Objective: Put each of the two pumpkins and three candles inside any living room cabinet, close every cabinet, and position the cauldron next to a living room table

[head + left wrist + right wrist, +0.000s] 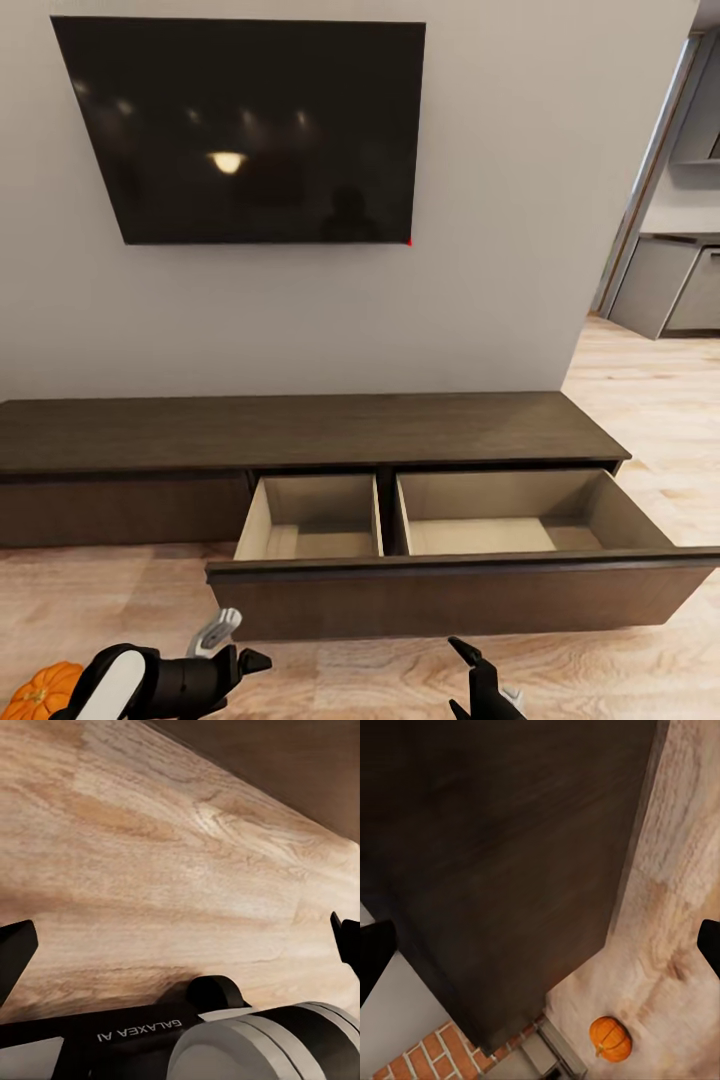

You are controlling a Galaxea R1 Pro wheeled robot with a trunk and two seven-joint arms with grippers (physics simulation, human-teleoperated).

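wall: plain grey | television: black, wall-mounted, reflecting ceiling lights | floor: pale wood planks | doorway at right: grey units beyond | brick patch: red

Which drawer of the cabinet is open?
The right-hand drawer is pulled out, its two pale compartments showing bare. The left front sits flush under the cabinet top.
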